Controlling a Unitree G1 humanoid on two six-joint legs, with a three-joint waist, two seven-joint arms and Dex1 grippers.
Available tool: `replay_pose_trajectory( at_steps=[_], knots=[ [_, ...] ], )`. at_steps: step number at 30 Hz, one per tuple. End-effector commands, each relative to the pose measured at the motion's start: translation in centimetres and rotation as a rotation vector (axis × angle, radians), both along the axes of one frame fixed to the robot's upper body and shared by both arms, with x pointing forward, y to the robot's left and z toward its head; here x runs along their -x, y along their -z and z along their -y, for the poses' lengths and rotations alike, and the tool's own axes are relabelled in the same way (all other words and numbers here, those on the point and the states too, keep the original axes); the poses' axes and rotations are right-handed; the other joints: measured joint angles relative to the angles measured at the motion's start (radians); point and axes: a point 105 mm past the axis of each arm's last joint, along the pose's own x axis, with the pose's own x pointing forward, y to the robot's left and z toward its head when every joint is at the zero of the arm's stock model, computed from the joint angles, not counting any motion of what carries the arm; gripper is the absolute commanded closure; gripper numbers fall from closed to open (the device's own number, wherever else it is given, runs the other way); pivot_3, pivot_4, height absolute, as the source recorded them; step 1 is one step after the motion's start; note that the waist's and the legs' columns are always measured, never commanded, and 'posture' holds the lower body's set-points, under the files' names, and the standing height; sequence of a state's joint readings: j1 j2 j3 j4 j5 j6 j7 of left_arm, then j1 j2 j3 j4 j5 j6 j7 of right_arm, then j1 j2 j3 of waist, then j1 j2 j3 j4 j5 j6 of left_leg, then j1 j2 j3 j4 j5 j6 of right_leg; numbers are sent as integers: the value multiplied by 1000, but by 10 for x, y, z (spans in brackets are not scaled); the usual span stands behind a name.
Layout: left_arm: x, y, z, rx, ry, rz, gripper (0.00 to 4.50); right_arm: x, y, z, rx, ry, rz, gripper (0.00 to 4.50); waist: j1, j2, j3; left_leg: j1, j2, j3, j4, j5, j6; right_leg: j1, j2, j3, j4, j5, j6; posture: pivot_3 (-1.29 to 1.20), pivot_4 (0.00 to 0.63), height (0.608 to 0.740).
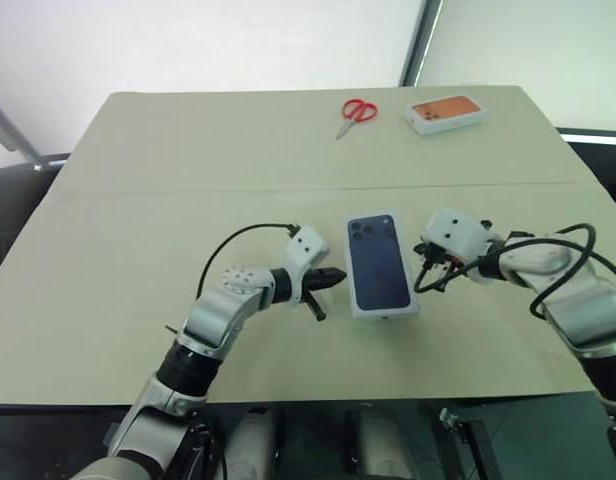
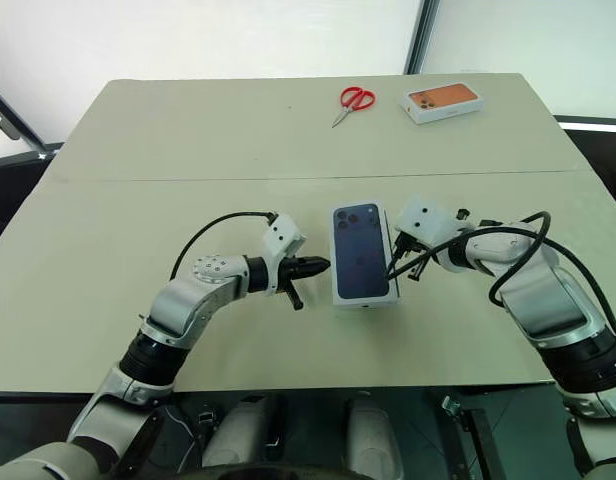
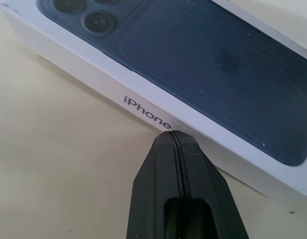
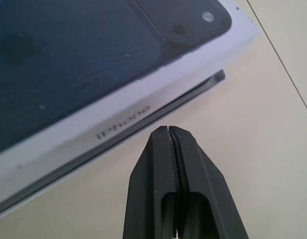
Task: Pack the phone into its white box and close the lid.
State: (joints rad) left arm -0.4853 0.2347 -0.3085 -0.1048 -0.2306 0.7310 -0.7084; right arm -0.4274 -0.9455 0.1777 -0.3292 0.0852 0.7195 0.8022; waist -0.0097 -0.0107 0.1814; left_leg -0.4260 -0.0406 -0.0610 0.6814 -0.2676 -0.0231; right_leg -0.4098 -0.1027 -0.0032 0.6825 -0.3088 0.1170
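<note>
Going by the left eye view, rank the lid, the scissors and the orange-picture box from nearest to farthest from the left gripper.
1. Lid: right beside the left gripper, toward the middle.
2. Scissors: far edge of the table.
3. Orange-picture box: far edge, right of the scissors.

Silver-grey arms, white wrist housings, black cables, black gripper (image 1: pixel 333 279) fingers.

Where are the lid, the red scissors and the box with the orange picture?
lid (image 1: pixel 379 263): left eye view, on its printed blue phone picture.
red scissors (image 1: pixel 360 110): left eye view, on the handles.
box with the orange picture (image 1: pixel 445 112): left eye view, on its orange top face.
</note>
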Motion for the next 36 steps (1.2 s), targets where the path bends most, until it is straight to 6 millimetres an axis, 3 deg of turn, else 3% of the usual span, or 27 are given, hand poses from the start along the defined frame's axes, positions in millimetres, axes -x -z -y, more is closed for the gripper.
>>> replay_pose_trajectory(
  at_steps=[1, 19, 36],
  knots=[
    [4, -9, 8, 20, 35, 27, 4500, 2, -12, -4, -6, -25, 47, 4468, 0, 0, 0, 0, 0, 0, 0, 0, 0, 0, 0, 0, 0, 0, 0, 0, 150, 697],
    [-1, -22, 23, 104, 4, 28, 4500, -5, -12, -2, -21, 4, 52, 4468, 1, 0, 0, 0, 0, 0, 0, 0, 0, 0, 0, 0, 0, 0, 0, 0, 150, 697],
    [-3, -22, 17, 92, -2, 31, 4500, -2, -4, 3, -15, 22, 28, 4468, 0, 0, 0, 0, 0, 0, 0, 0, -1, 0, 0, 0, 0, 0, 0, 0, 150, 697]
  ],
)
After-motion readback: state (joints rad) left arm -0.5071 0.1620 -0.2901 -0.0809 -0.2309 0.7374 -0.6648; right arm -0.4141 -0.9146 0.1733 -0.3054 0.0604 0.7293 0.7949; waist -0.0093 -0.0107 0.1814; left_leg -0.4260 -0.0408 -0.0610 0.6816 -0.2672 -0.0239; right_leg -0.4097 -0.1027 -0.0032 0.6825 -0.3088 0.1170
